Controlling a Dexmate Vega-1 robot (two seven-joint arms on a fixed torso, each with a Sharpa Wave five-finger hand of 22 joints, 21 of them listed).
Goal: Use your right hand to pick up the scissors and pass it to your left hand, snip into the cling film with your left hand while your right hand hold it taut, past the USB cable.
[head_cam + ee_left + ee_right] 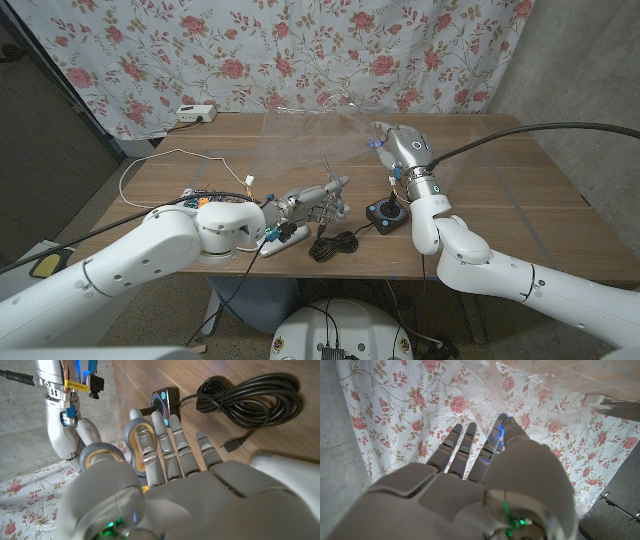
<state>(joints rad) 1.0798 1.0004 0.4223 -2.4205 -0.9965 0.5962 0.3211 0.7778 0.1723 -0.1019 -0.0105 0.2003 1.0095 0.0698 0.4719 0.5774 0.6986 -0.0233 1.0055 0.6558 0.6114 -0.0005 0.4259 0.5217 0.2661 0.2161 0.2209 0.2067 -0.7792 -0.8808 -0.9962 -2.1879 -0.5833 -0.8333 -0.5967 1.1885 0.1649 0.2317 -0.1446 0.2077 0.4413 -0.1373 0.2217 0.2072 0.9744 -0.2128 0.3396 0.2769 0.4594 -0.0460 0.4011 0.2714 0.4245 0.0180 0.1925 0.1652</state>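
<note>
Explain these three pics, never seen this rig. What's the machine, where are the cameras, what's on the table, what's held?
It is a robot with two white arms, each ending in a five-finger hand, standing at a wooden table. The wide picture comes from a camera on its head, looking down; the other two come from cameras on each wrist, looking along the palm side of that arm's hand.

The left hand holds the scissors, blades pointing up; in the left wrist view its fingers pass through the grey handle loops. The right hand is raised, gripping the edge of a clear sheet of cling film, it seems.

On the table: a coiled black USB cable, a small black joystick box, a thin white cable, and a white power strip at the far edge. A floral curtain hangs behind.
</note>
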